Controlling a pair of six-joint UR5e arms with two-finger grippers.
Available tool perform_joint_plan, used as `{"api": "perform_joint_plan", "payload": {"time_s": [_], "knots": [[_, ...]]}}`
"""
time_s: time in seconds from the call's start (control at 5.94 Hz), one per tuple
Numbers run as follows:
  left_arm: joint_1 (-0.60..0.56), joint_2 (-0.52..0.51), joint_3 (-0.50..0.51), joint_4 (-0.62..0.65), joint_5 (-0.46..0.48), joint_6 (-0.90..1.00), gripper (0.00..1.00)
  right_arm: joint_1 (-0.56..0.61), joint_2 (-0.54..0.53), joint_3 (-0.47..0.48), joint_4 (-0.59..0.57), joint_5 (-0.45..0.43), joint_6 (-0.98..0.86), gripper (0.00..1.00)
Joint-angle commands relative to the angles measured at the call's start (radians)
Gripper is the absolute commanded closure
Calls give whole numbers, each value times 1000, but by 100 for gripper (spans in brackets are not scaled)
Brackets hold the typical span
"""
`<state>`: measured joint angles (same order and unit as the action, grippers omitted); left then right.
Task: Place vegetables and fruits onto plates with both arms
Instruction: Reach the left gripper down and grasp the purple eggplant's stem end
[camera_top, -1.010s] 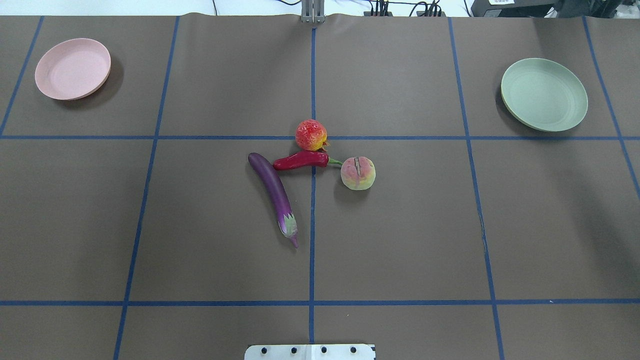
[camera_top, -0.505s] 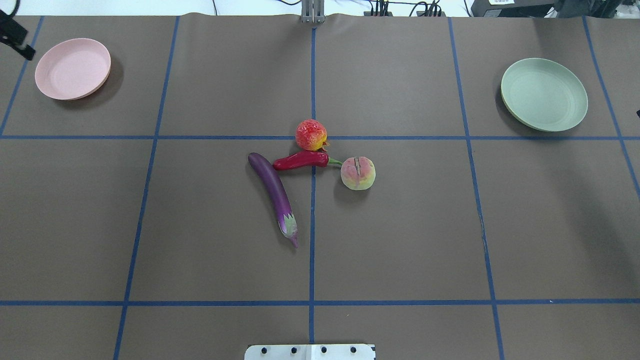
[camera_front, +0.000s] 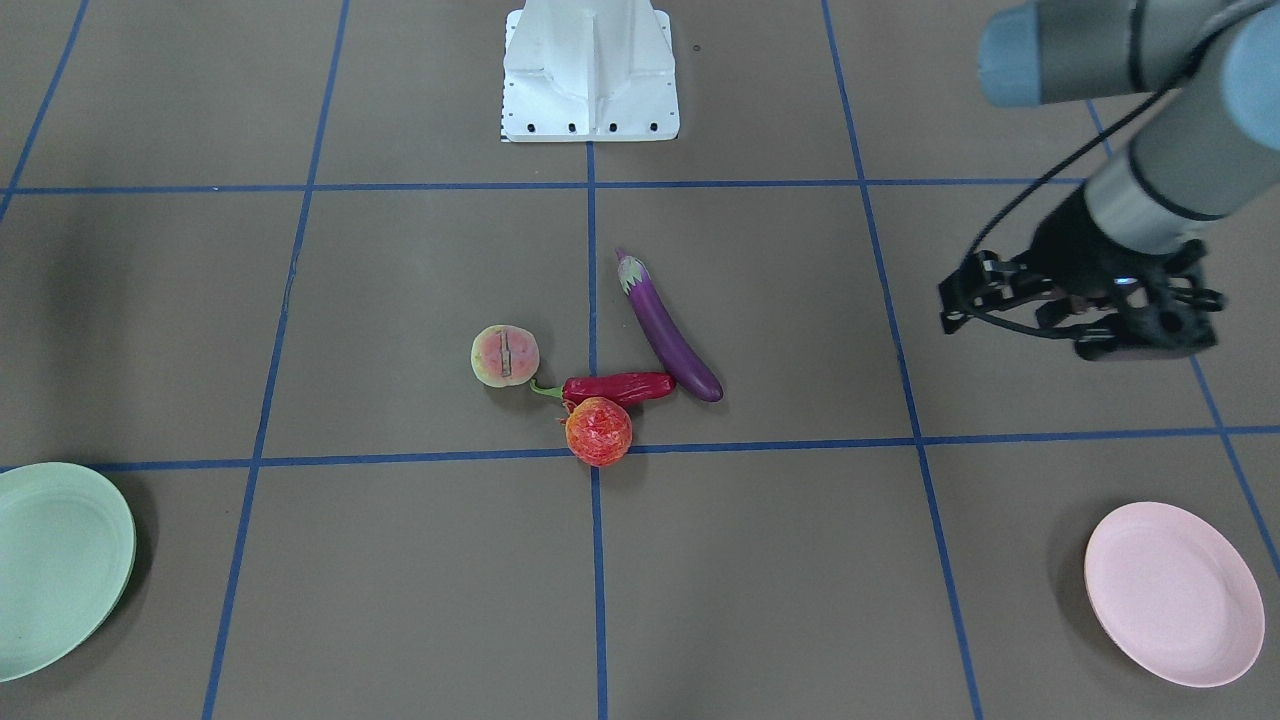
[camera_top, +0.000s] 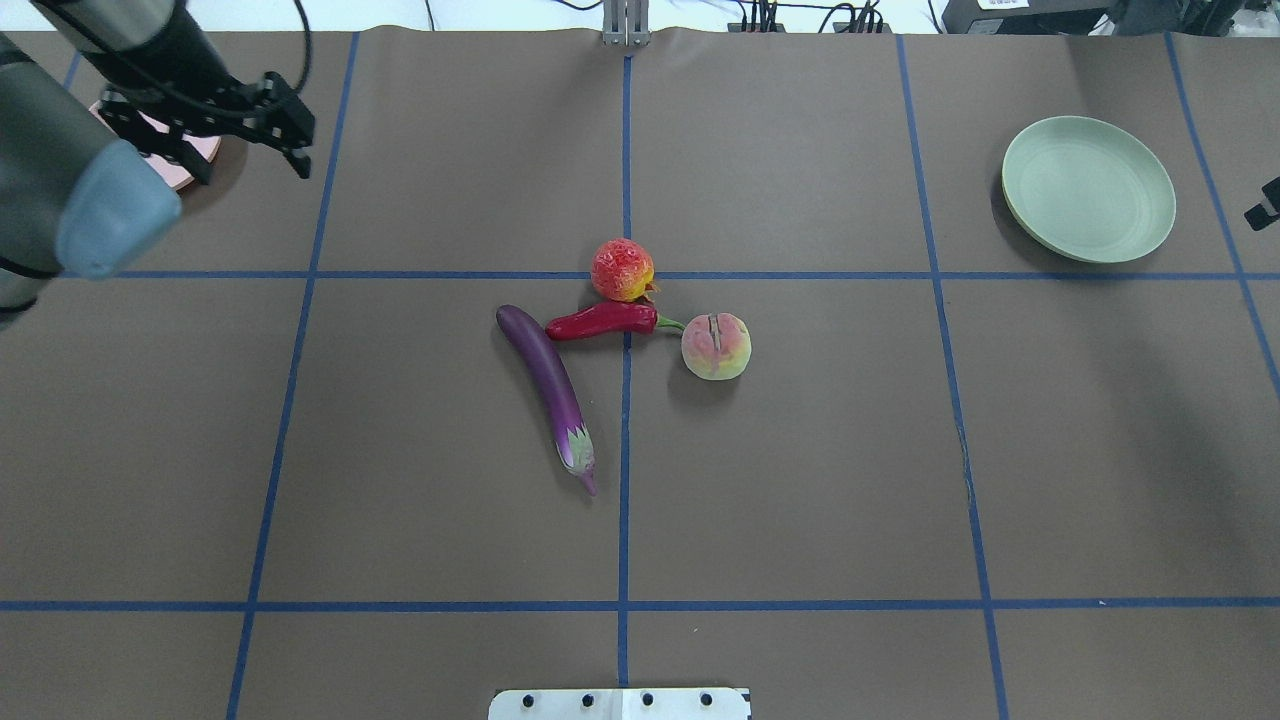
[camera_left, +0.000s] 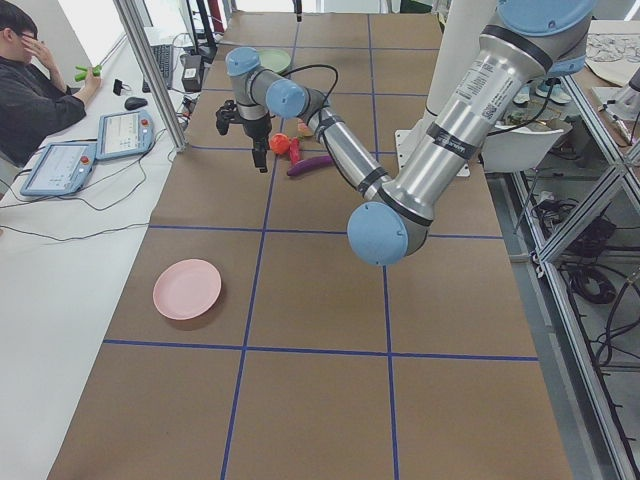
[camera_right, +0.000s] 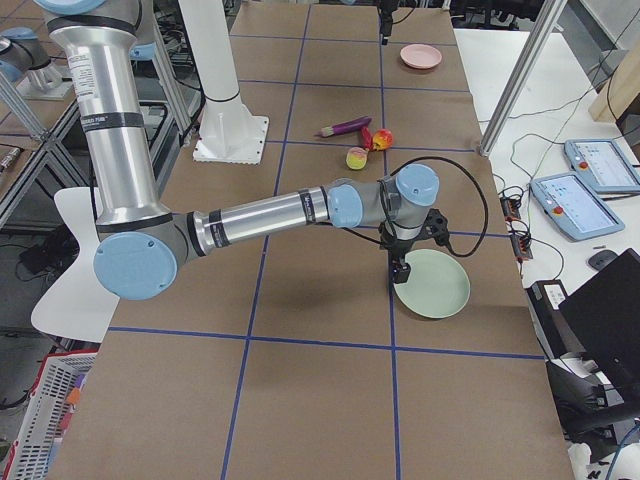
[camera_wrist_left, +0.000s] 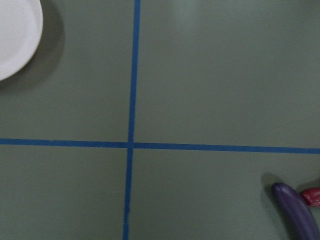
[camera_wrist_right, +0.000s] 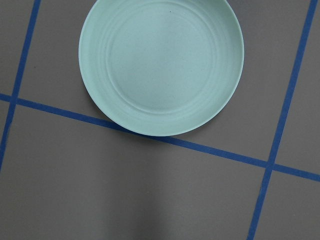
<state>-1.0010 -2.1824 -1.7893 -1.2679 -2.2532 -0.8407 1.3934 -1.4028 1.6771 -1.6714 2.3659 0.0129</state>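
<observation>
**Task state: no item placed.** Four items lie clustered at the centre of the brown paper-covered tabletop (camera_top: 800, 480), which is marked with a blue tape grid.

- **Vegetables:** The long glossy purple eggplant (camera_top: 548, 385) has the tip of the wrinkled red chili pepper (camera_top: 600, 321) against its blunt end.
- **Fruits:** The mottled orange-red pomegranate-like fruit (camera_top: 621, 269) sits just beside the chili on the far side. The round yellow-pink peach (camera_top: 716, 346) sits at the chili's green stem.
- **Plates:** The pale pink round plate (camera_front: 1175, 595) near the far left corner and the pale green round plate (camera_top: 1088, 188) near the far right corner both show bare.
- **Left gripper** (camera_front: 1075, 305)**:** It hangs high above the tabletop between the pink plate and the cluster. Its jaws are spread wide and carry nothing.
- **Right gripper** (camera_right: 402, 268)**:** It hangs beside the green plate's rim. Its jaws are spread wide.

Judged from this layout, all four transfers remain, and neither gripper is yet over the cluster.
</observation>
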Motion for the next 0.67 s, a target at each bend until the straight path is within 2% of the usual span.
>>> {"api": "perform_joint_plan", "payload": {"time_s": [0.0,0.51], "knots": [[152,-28,16,-151,59,-291,0,-11,18,1,-1,13,42,0],[361,-102,106,-206,248,-501,0,-17,118,21,1,71,250,0]]}}
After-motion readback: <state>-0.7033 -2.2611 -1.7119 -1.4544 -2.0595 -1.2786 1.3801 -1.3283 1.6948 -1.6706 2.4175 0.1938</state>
